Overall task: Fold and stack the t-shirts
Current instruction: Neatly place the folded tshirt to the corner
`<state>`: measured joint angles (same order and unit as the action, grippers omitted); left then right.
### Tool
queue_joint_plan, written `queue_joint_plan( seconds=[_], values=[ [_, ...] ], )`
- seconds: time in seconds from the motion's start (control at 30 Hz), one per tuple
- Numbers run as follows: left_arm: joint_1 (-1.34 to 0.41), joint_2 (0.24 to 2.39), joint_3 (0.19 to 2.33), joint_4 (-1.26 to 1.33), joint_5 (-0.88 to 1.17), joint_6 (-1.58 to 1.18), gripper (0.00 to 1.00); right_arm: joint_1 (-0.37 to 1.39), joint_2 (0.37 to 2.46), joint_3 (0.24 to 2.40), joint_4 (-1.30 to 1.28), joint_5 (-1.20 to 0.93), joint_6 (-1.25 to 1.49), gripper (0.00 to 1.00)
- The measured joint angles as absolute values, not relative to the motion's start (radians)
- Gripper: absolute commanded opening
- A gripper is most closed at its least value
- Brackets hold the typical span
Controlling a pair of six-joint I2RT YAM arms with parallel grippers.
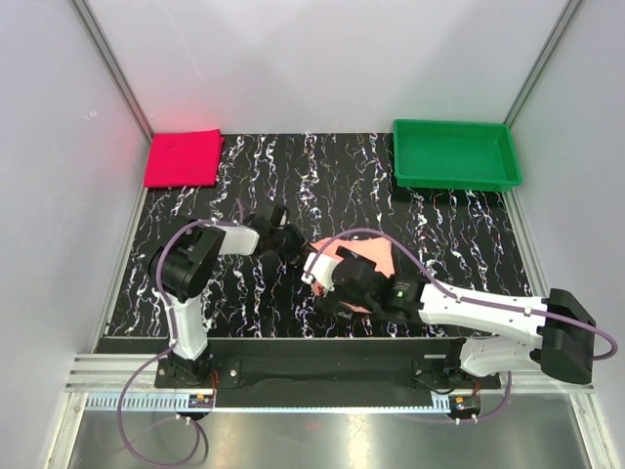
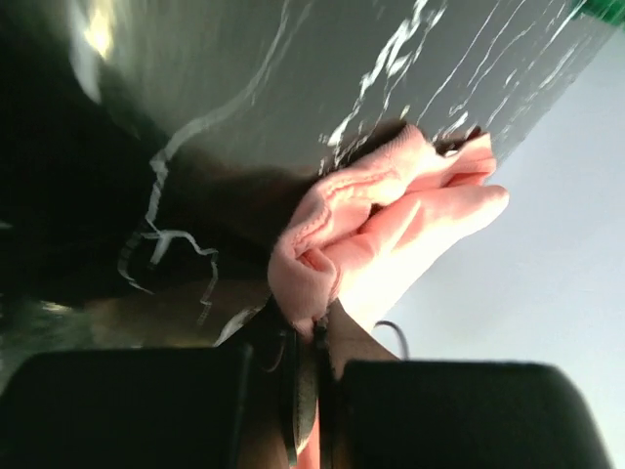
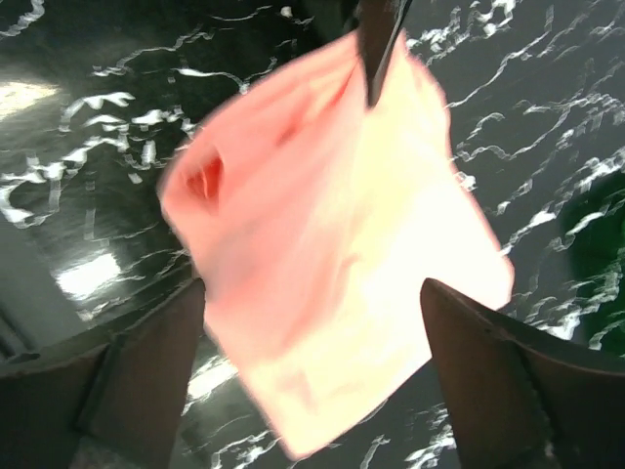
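The salmon-pink t-shirt (image 3: pixel 332 225) is the one being folded, near the middle of the table (image 1: pixel 469 234); no stack has been started yet. The left end effector (image 2: pixel 305 337) is pinched tight on a bunched edge of that shirt, with the cloth gathered in soft folds just past its fingers. The right end effector (image 3: pixel 312 288) stands wide. Its fingers are well apart and the pink cloth spreads between and beyond them, gripped by neither as far as its wrist view shows.

From above, the shirt is a small crumpled patch between the two end effectors, mostly hidden under the right arm. The magenta-red t-shirt (image 1: pixel 182 159) lies as a neat rectangle at the far left corner, well apart. The green tray (image 1: pixel 455 183) sits at the far right.

By my reading, one shirt is done and this one is partway folded. The next move calls for the left arm to draw its edge across and lay it flat, not in a heap, while the right takes a free corner or stays clear. After that, the folded pink shirt has to travel to the magenta one.
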<state>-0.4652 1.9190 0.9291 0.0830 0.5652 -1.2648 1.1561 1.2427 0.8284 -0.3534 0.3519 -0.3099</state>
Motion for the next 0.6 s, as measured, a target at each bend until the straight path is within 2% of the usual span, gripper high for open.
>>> queue_joint_plan(
  seconds=[0.2,0.37,0.6],
  values=[
    [-0.391,1.913,1.007,-0.016,0.561,-0.973,0.00,1.156,1.147,0.831,-0.412,0.336,-0.201,1.00],
    [-0.359,1.864,1.074,-0.130,0.540,-0.715,0.00,1.150,1.111,0.883,-0.493,0.440,-0.048,1.00],
    [-0.340,1.759,1.171,-0.287,0.382,-0.472,0.00,1.148,1.110,0.901,-0.578,0.484,0.131,1.00]
  ],
)
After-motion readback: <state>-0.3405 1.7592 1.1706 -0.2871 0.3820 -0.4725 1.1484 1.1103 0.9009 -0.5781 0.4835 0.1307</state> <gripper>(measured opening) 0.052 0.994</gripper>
